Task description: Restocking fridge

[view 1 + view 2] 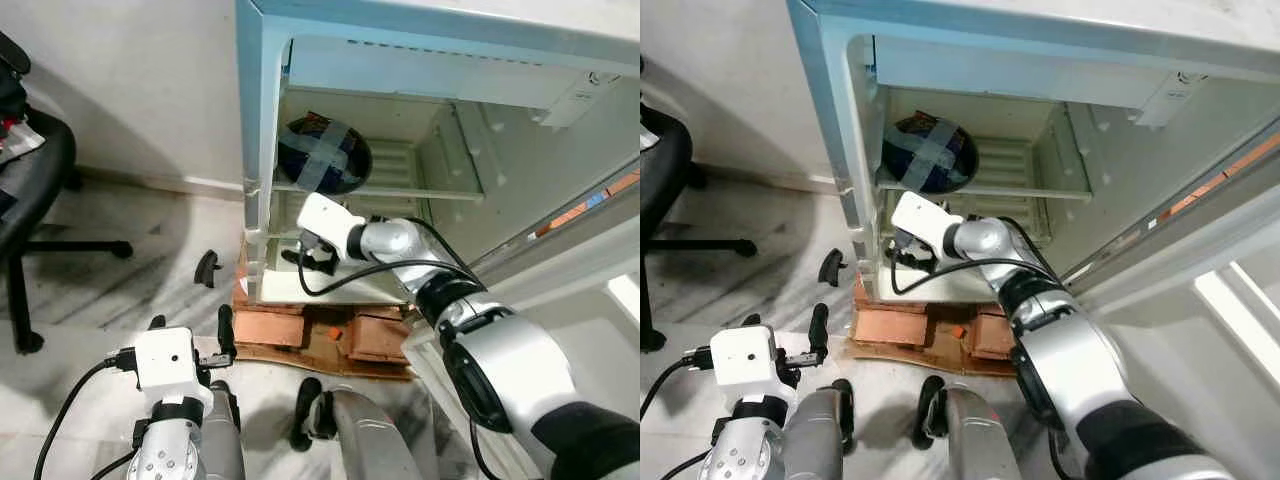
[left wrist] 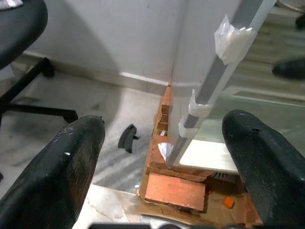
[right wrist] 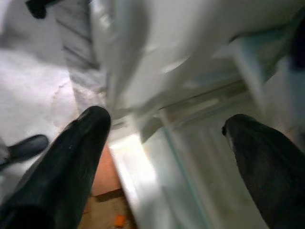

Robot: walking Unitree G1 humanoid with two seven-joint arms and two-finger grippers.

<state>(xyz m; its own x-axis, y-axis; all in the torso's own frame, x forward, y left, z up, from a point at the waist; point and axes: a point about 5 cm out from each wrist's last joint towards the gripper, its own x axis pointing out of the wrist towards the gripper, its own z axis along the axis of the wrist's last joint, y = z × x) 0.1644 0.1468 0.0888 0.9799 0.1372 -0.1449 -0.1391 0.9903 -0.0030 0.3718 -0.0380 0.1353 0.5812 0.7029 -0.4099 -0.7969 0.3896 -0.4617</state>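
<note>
Fridge (image 1: 262, 120): small unit with its door swung open, raised on bricks (image 1: 268, 329) and flattened cardboard; interior mostly bare

Upper shelf: glass shelf (image 1: 420, 192) carries one dark round item crossed with grey tape (image 1: 322, 154), sitting toward the 10 o'clock corner of the cavity; what it is cannot be told

Right gripper (image 1: 310, 257): reaching into the lower compartment, under the glass shelf and just above the white floor panel; in the right wrist view its two black fingers (image 3: 71, 157) stand well apart with nothing between them

Left gripper (image 1: 192, 340): held low at about 7 o'clock in the head view, outside the fridge near the left front corner; left wrist view shows its fingers (image 2: 62, 171) spread wide and empty, looking at the taped cabinet edge (image 2: 224, 43) and the bricks

Floor: a small black curved part (image 1: 207, 267) lies on the tiles at 9 o'clock of the fridge base; an office chair (image 1: 25, 190) stands at the far left

Step in hand (judgement): right arm is inside the lower compartment with an empty gripper, so either just after a placement or checking the space; no stock item is carried by either arm

Next move calls for (judgement): drawing the right arm out without catching the glass shelf edge or its own cable (image 1: 340, 280), then fetching another item
</note>
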